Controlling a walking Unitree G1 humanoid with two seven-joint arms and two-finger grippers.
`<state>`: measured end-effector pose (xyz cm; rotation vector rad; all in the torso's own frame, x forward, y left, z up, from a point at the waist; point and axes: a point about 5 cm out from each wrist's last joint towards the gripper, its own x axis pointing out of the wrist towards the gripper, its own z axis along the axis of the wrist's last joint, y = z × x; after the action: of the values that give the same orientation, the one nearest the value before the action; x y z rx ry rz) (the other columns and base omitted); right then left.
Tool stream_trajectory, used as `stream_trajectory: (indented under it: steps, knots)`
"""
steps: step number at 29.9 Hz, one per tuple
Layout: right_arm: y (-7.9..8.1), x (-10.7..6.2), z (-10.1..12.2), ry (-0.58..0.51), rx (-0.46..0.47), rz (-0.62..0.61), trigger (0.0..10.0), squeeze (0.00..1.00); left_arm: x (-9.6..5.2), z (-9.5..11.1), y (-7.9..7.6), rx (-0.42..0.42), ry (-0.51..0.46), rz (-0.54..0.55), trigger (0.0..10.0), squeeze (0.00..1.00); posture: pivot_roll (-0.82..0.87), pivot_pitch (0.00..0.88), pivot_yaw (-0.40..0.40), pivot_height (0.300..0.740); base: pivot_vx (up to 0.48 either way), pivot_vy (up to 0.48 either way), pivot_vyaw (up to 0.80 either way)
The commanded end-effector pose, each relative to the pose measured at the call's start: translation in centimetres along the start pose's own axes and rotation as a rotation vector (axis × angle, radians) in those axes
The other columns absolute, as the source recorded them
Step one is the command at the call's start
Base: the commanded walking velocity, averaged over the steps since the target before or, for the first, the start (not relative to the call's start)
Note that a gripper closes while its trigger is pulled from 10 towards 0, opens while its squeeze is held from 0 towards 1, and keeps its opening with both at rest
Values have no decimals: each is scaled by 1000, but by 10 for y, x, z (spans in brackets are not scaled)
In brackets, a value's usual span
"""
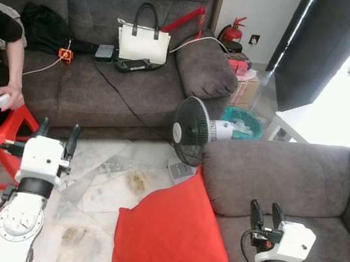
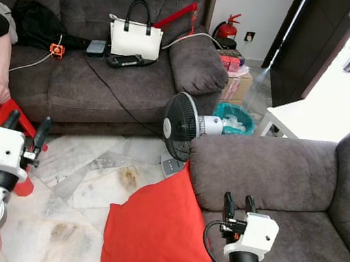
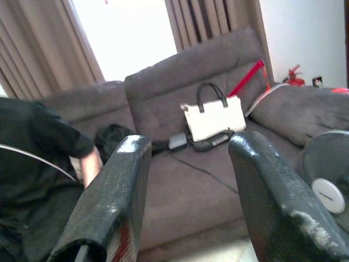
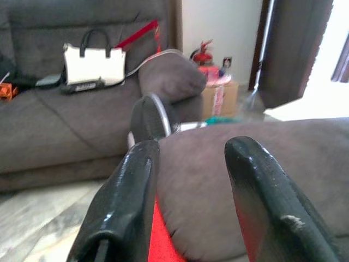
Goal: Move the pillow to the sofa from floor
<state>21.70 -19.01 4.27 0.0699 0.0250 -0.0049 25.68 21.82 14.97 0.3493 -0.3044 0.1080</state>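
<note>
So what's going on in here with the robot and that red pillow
The robot stands over a red pillow that lies on the floor, leaning against the near sofa. Neither tool holds anything: the left tool and right tool both hover open, apart from the pillow. A person sits in front of the far sofa.

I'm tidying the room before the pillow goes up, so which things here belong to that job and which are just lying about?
Part of the job:
- square red fabric pillow, on the floor leaning against the sofa
- grey fabric sofa beside it
- left hand and right hand, both open and empty

Just lying about:
- black electric floor fan
- white leather handbag
- red fire extinguisher
- red plastic stool
</note>
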Motion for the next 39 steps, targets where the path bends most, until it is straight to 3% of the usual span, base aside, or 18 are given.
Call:
stream_trajectory:
  steps: [1, 2, 6, 15, 17, 18, 19, 23, 34, 39]
  knots:
    - [0, 0, -7, 35, 7, 5, 10000, 0, -1, -16, -5, -29, 76, -28, 10000, 0, 109, 34, -29, 740, 0, 0, 0]
    - [0, 4, -13, 59, 8, 11, 10000, 0, 0, -28, -14, -33, 118, -77, 10000, 0, 104, 31, -27, 740, 0, 0, 0]
    - [-4, 10, -20, 99, 14, 4, 10000, 0, 1, -45, -26, -56, 190, -112, 10000, 0, 101, 27, -24, 740, 0, 0, 0]
    - [-15, 15, -43, 234, 22, 3, 10000, 0, -7, -85, -40, -105, 372, -144, 10000, 0, 102, 23, -23, 740, 0, 0, 0]
    - [-13, 12, -57, 312, 10, 21, 10000, 0, -16, -103, -45, -120, 465, -170, 10000, 0, 101, 22, -23, 740, 0, 0, 0]
    - [-13, 12, -57, 312, 10, 21, 10000, 0, -16, -103, -45, -120, 465, -170, 10000, 0, 101, 22, -23, 740, 0, 0, 0]
    - [-11, 7, -70, 387, -5, 39, 10000, 0, -30, -120, -51, -116, 560, -214, 10000, 0, 96, 20, -23, 740, 0, 0, 0]
    - [-9, 0, -86, 490, 15, 29, 10000, 0, -55, -143, -55, -95, 715, -244, 10000, 0, 98, 16, -24, 740, 0, 0, 0]
    - [-10, -22, -109, 639, 41, 2, 10000, 0, -86, -161, -56, -78, 844, -247, 10000, 0, 101, 0, -30, 740, 0, 0, 0]
    - [-17, -28, -112, 656, 38, 6, 10000, 0, -90, -163, -55, -64, 848, -260, 10000, 0, 97, 0, -27, 740, 0, 0, 0]
